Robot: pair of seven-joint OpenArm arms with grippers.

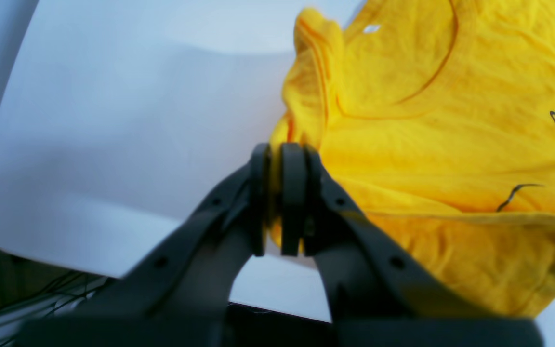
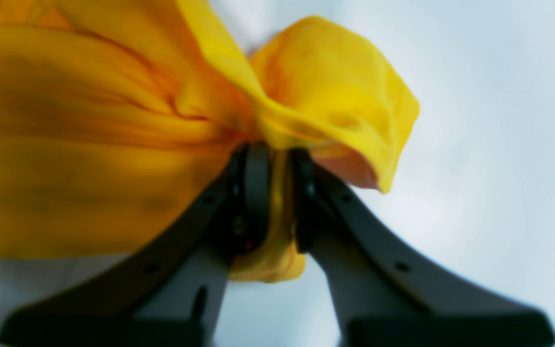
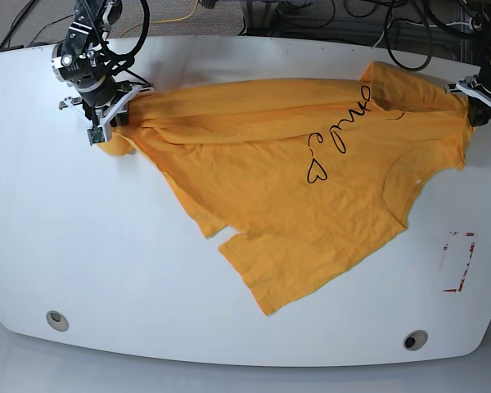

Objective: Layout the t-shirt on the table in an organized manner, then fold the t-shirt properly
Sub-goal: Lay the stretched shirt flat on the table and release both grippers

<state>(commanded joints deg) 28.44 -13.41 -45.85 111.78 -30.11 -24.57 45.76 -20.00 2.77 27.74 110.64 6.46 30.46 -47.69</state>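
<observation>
Shirt (image 3: pixel 295 196) stretched across the far half of the table (image 3: pixel 106 270), lettering up, a slack tail spilling toward the near edge. Left claw (image 1: pixel 280 202) is clamped on an edge near the collar; right claw (image 2: pixel 277 193) is pinched on a bunched corner with a flap flopping just past its tips. Between the two, the cloth runs taut. My read: spreading phase. Best to keep both pinches firm, hold even tension, and drag toward the near side so the tail flattens without twisting.
</observation>
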